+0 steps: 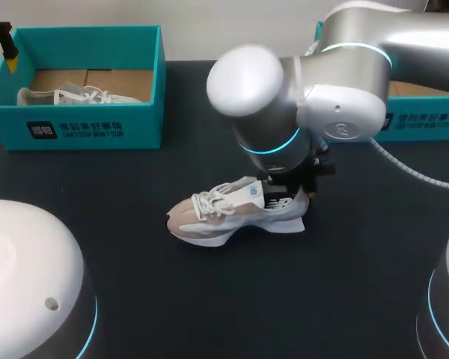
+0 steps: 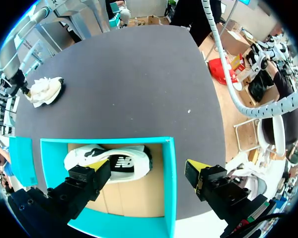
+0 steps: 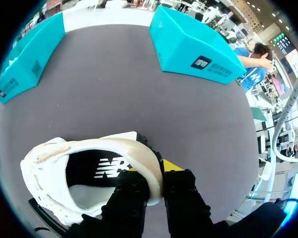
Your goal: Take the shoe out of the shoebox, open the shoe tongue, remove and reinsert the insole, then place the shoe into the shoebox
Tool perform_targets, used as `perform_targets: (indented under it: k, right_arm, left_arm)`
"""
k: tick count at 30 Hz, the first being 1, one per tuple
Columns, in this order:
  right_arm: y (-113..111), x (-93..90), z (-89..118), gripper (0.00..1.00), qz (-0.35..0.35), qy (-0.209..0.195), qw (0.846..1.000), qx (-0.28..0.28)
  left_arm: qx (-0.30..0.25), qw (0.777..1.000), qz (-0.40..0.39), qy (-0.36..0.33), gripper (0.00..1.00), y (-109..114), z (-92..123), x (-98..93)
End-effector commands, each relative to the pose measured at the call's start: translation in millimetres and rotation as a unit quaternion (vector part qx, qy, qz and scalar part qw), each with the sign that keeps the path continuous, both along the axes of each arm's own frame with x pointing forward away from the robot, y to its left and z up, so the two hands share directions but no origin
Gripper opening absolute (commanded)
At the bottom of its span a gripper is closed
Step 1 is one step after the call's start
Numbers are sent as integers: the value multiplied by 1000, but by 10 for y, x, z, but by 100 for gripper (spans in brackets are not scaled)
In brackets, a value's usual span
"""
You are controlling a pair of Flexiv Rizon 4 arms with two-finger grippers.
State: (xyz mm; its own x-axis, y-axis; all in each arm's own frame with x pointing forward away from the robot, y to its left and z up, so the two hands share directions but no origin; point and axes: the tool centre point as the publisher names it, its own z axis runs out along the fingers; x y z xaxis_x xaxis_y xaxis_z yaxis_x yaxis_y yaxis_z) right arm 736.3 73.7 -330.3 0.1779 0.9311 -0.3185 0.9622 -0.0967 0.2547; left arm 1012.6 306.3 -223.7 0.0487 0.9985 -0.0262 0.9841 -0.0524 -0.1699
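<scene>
A beige and white shoe [image 1: 236,213] stands on the dark table near the middle, toe to the left. My right gripper [image 1: 290,188] is at its heel. In the right wrist view that gripper [image 3: 156,186] is shut on the heel collar of the shoe [image 3: 54,168], one finger inside against the black insole [image 3: 97,171], one outside. The open teal shoebox [image 1: 82,123] at the back left holds a second white shoe [image 1: 71,96]. My left gripper [image 2: 146,171] hangs open above that shoebox [image 2: 170,178] and its shoe [image 2: 114,163], holding nothing.
A second teal box [image 1: 426,112] stands at the back right, partly hidden behind my right arm. Both boxes show ahead of the right gripper: the left one [image 3: 25,54] and the right one [image 3: 193,47]. Bare dark table lies between them.
</scene>
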Motion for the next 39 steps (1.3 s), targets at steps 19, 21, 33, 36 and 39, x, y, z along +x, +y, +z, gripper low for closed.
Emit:
perform_targets:
  k: [19, 21, 33, 36, 39]
  right_arm:
    - [67, -99, -13, 100, -319, -134, 935, 78]
    - [90, -130, 117, 100, -303, -139, 939, 87]
    - [605, -114, 571, 100, 66, -84, 979, 175]
    - [725, -99, 618, 100, 139, -74, 976, 149]
    - [811, -74, 654, 100, 194, -68, 971, 126]
  left_arm:
    - [1, 1000, 0, -1, 100, 4, 2, -10]
    - [1, 1000, 0, -1, 100, 4, 2, -10]
    - [1, 1000, 0, -1, 100, 4, 2, -10]
    - [1, 1000, 0, -1, 100, 4, 2, -10]
    - [1, 1000, 0, -1, 100, 4, 2, -10]
